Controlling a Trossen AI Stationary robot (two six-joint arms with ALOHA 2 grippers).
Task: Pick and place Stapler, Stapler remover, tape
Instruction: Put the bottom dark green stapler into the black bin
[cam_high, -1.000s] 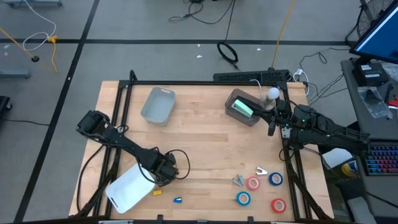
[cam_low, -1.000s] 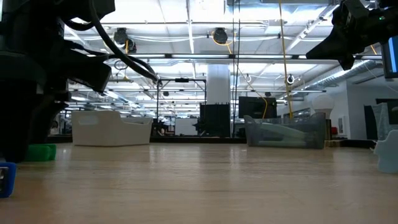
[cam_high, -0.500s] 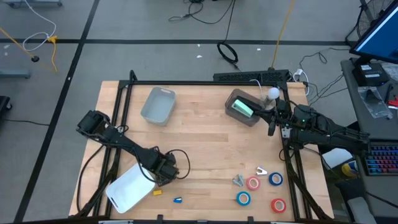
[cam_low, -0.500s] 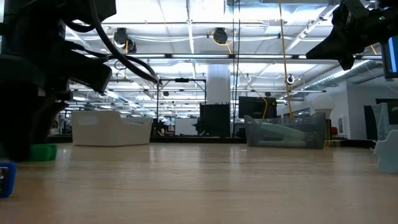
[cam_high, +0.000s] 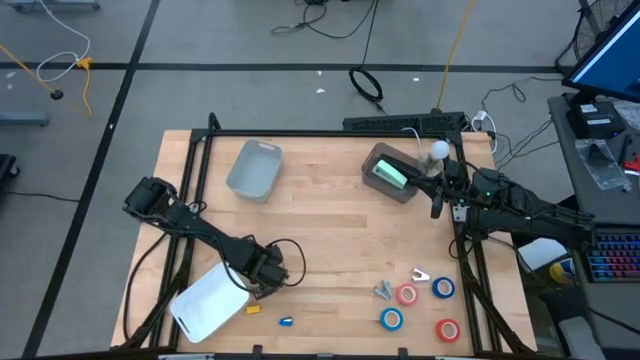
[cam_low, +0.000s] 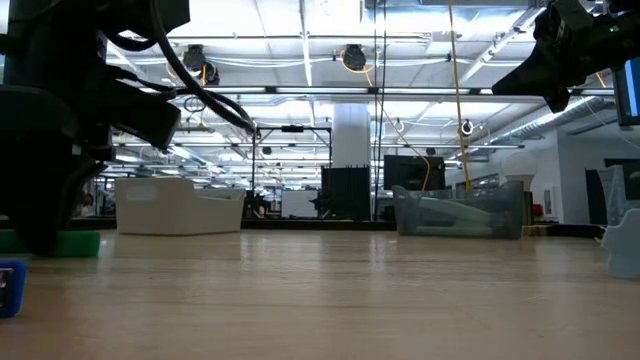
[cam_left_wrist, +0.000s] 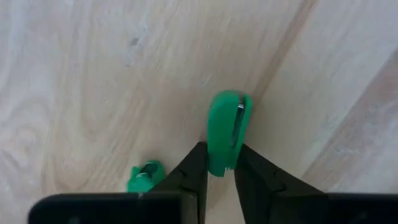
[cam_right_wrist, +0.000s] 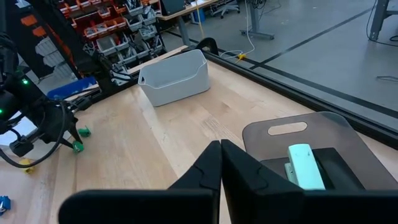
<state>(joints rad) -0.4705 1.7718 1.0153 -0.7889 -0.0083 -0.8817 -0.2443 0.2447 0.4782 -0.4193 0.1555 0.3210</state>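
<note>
Left claw (cam_left_wrist: 221, 171) pinching green stapler on table (cam_high: 330, 240); second green piece (cam_left_wrist: 145, 177) beside; right claw (cam_right_wrist: 221, 163) closed, empty.

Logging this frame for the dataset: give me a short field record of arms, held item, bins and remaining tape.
left gripper: low over the table's near-left, fingers closed on a small green piece
second green piece: loose on the wood beside it
right gripper: shut, empty, raised by the dark bin
dark bin contents: one pale green item
grey bin: far-left of table
tape rolls: four, two red, two blue, near-right
</note>
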